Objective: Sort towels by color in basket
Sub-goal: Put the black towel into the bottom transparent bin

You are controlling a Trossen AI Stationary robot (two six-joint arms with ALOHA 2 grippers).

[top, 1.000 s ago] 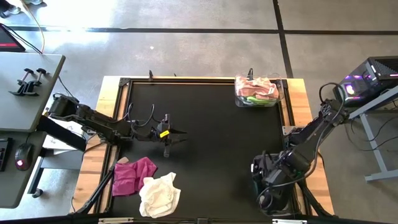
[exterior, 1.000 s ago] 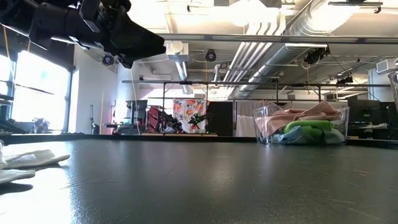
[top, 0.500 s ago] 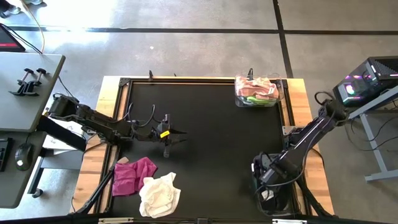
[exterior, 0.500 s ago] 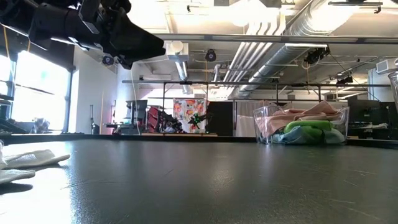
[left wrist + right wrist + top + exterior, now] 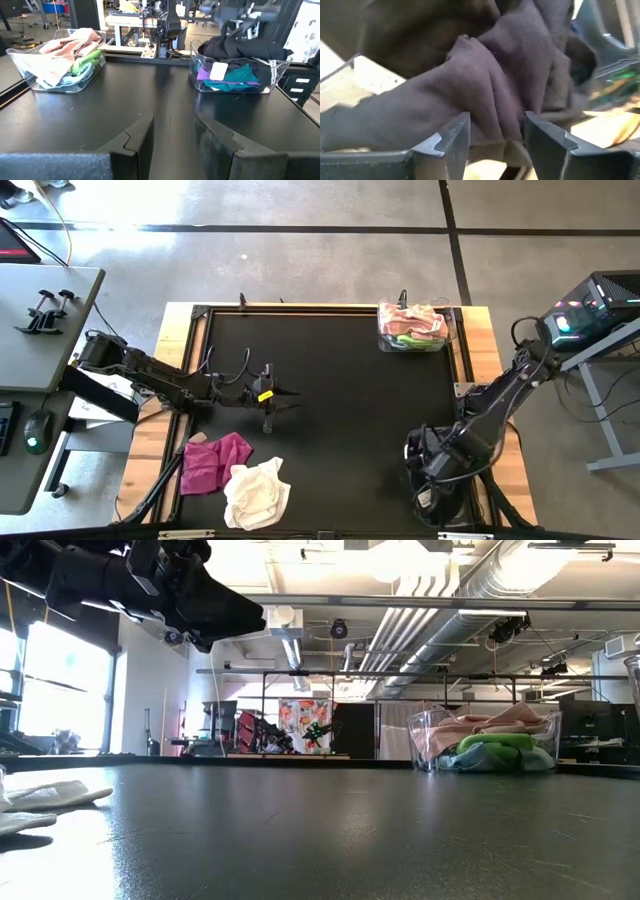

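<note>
**Right gripper deep in the dark towels, left gripper waiting**

The right gripper (image 5: 432, 480) was down in a clear basket (image 5: 272, 75) at the table's near right corner. That basket held dark towels: a black towel (image 5: 245, 50) on top, with a purple towel (image 5: 204, 73) and a teal towel (image 5: 237, 77) under it. In the right wrist view, the two fingers (image 5: 451, 137) stood apart, and a fold of dark cloth (image 5: 490, 90) sat between them and pushed up in front of them. It could not be told if the fingers were pinching the cloth or only poking into it.

The left gripper (image 5: 283, 393) hung over the black table (image 5: 350, 380), well away from both baskets. Its fingers (image 5: 142, 137) were apart and had nothing between them.

Near the left gripper, toward the table's front edge, lay a magenta towel (image 5: 213, 462). A cream towel (image 5: 256, 491) lay touching it, a bit farther from the gripper. Both lay crumpled on the table, outside any basket.

Far ahead of the left gripper, at the table's back right corner, stood a second clear basket (image 5: 386, 340). It held light towels. A peach-pink towel (image 5: 412, 318) lay on top. A lime green towel (image 5: 495, 743) lay under it, and a pale blue towel (image 5: 65, 84) sat at the bottom.
</note>
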